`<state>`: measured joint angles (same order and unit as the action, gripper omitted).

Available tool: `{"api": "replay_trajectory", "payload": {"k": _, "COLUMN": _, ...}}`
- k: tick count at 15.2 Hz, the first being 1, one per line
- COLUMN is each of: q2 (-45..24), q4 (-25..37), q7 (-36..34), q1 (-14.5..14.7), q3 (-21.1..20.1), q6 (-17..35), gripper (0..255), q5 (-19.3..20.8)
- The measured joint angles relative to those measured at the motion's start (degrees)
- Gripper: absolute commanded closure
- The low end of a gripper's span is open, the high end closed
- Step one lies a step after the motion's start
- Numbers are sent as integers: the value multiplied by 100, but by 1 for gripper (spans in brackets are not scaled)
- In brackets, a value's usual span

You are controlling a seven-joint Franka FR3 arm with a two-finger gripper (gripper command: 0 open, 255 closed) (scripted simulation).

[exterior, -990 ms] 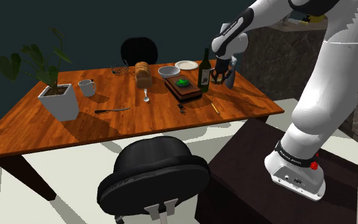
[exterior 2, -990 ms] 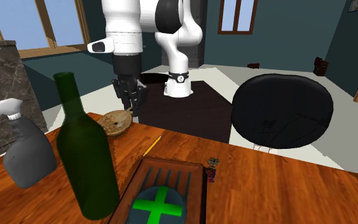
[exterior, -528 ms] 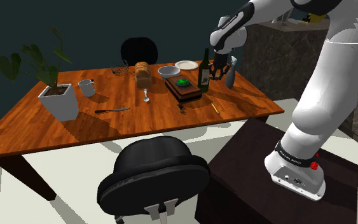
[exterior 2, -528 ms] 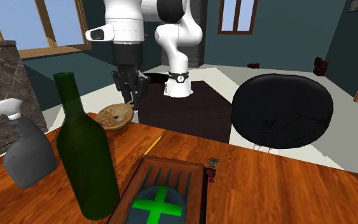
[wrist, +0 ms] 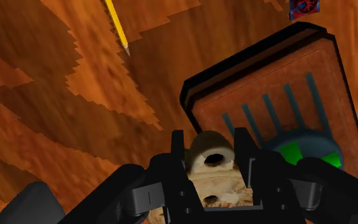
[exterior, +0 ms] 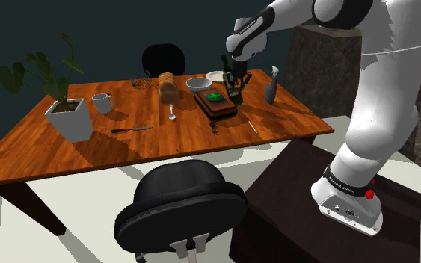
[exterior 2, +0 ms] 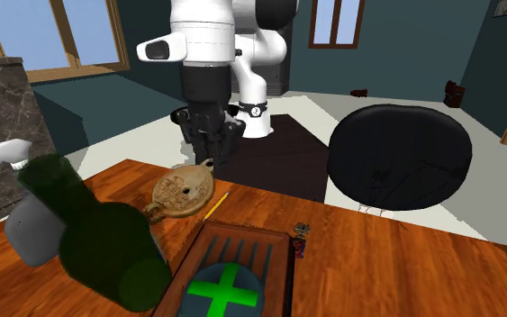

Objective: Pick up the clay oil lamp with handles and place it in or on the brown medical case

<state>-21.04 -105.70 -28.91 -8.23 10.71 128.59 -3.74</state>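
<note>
As the two black fingers point(wrist: 178, 151) are clamped on the tan oil lamp point(wrist: 212, 160), one at each side, the lamp hangs tilted off the wooden tabletop point(exterior 2: 404, 270), near one end of the brown case point(exterior 2: 233, 261) with the green cross. Beside the lamp a green bottle point(exterior 2: 98, 248) leans steeply in front of a grey spray bottle point(exterior 2: 19, 238), and a yellow pencil point(exterior 2: 217, 205) lies on the tabletop near the case.

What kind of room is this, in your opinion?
Probably a dining room in a house: a wooden table holds a bowl, a plate and bread, a chair stands by it, and there are framed windows.
</note>
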Motion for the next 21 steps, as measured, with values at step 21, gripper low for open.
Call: {"api": "replay_trajectory", "payload": {"k": 21, "q2": -2517, "q4": 3323, "q7": -741, "q1": 297, "q3": -300, "q6": -819, "gripper": 255, "q5": -137}}
